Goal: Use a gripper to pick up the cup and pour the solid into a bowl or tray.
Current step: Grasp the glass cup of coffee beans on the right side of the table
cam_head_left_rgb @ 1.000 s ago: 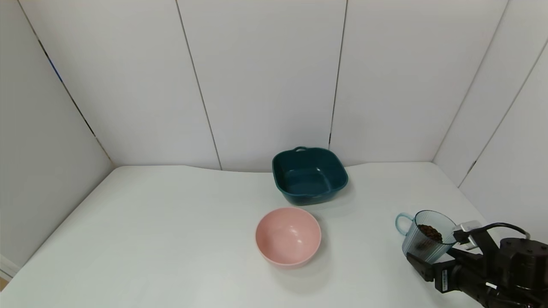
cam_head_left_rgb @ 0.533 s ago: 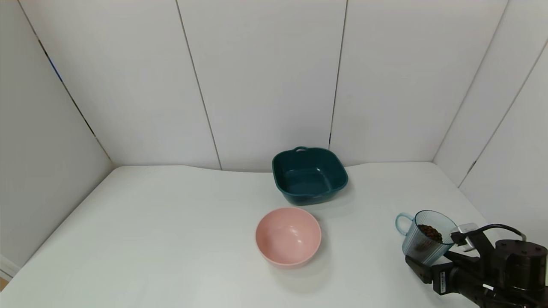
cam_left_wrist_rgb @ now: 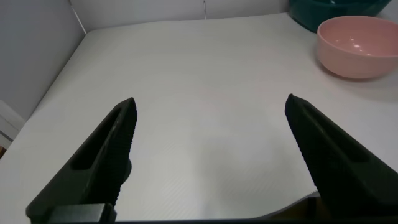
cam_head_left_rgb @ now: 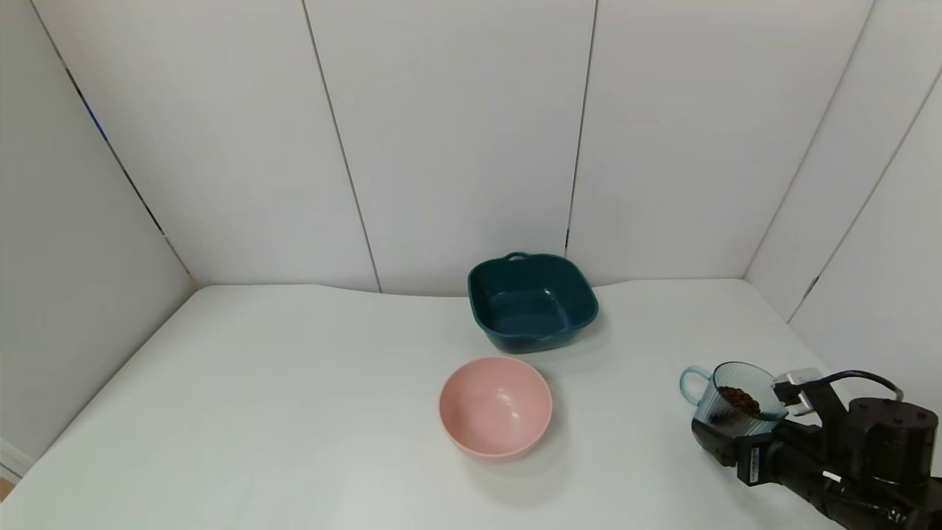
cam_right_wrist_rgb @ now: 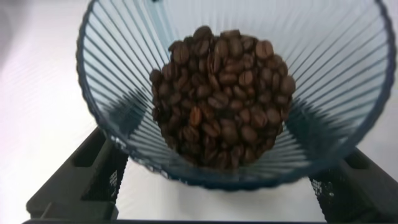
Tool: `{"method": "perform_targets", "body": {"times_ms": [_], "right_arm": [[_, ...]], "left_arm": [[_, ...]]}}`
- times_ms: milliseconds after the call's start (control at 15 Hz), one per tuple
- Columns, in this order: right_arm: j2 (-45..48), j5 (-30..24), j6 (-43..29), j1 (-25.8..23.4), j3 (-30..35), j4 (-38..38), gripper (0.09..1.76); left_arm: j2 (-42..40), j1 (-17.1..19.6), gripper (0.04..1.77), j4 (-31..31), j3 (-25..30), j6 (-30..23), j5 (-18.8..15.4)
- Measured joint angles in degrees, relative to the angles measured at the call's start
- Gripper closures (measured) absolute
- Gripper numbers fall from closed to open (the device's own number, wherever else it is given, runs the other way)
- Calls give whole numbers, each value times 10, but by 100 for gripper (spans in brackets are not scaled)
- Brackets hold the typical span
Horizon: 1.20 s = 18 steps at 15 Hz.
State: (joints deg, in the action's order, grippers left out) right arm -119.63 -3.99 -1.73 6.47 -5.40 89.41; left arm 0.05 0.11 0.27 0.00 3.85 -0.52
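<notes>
The right gripper (cam_head_left_rgb: 725, 434) sits low at the near right corner of the table (cam_head_left_rgb: 294, 412), its two dark fingers (cam_right_wrist_rgb: 81, 177) set on either side of the lower wall of the cup (cam_head_left_rgb: 732, 401); they are open around it, so I take it as not yet clamped on the cup. The cup is at that right edge, well apart from the pink bowl (cam_head_left_rgb: 495, 406) near the middle and from the teal dish (cam_head_left_rgb: 531, 302) behind it. Its long axis runs from base to mouth, standing upright on the table, mouth up and handle (cam_head_left_rgb: 692, 384) pointing left toward the bowls. The coffee beans (cam_right_wrist_rgb: 221, 93) are heaped inside. My worry is the grip: ribbed, tapering sides could slide between the fingers, and any sudden swing leftward might scatter beans short of the bowl. The left gripper (cam_left_wrist_rgb: 208, 155) hangs idle over the bare left side, fingers wide apart.
</notes>
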Motion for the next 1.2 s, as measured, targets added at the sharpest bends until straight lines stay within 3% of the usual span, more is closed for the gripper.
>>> {"method": "perform_targets", "body": {"times_ms": [933,1000,1067,1200], "right_arm": [[-10,2,-9,-2,-26,0,14],[-11,2,-9,-2,-26,0,19],[-11,2,-9,-2,-26,0,39],[-11,1,-9,-2,-25,0,50]], "left_arm": [[0,0,9,0,0,0,0],[0,0,9,0,0,0,0],[0,0,9,0,0,0,0],[0,0,9,0,0,0,0]]}}
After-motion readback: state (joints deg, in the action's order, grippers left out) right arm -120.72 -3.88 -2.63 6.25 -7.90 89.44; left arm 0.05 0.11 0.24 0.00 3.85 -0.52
